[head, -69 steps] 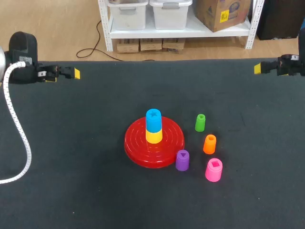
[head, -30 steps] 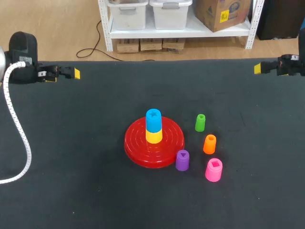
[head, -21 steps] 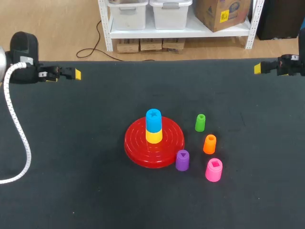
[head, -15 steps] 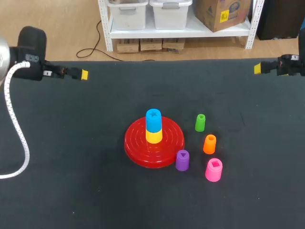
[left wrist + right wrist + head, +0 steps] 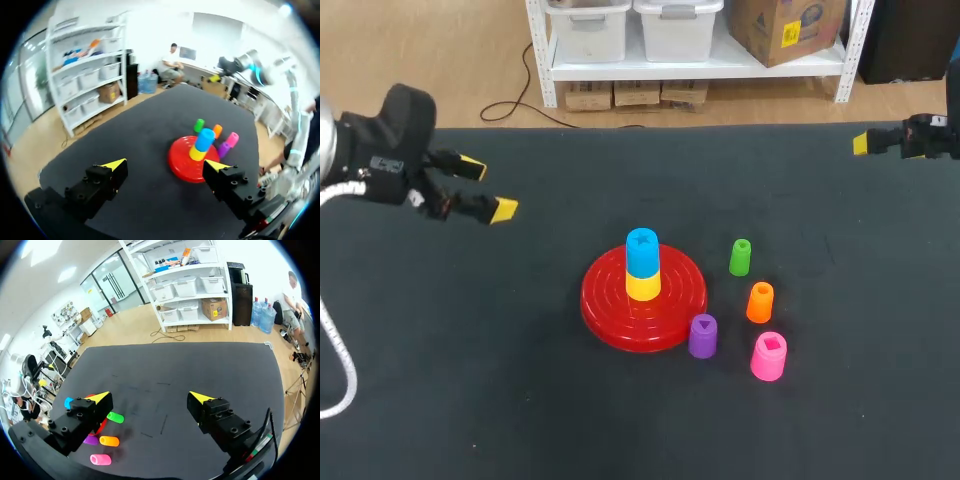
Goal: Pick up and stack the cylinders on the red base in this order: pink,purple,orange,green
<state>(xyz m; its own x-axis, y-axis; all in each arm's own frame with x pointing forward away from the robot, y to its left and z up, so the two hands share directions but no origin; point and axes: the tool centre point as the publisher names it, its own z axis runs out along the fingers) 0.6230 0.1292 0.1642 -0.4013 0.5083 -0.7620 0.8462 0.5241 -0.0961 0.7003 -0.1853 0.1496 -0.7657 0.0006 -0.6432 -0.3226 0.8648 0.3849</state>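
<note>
Dark grey table [image 5: 470, 400] is filling the scene, w/ shelving and boxes beyond its far edge. All the task pieces are sitting a bit right of the table's middle.

Nearest the robot, the pink cylinder [image 5: 769, 356] is standing upright, square recess facing up. Next, slightly further and to its left, the purple cylinder [image 5: 703, 336] is standing right at the near-right rim of the red base [image 5: 610, 305]; touching or not, can't tell. The orange cylinder [image 5: 759, 302] is standing just behind the pink one.

The base is lying flat, carrying a yellow cylinder [image 5: 643, 286] at its centre w/ a blue cylinder [image 5: 642, 251] stacked on top. The green cylinder [image 5: 740, 257] is standing furthest of the four loose ones, beside the base's right rim but apart from it.

Further back, the left gripper [image 5: 488, 188] is hovering over the table, well apart from the base on its left, fingers spread wide, nothing btwn them. In its wrist view the base and stack are showing ahead of it.

Furthest, the right gripper [image 5: 150, 396] is hanging at the table's far right edge, fingers also apart and empty, well away from every cylinder.
</note>
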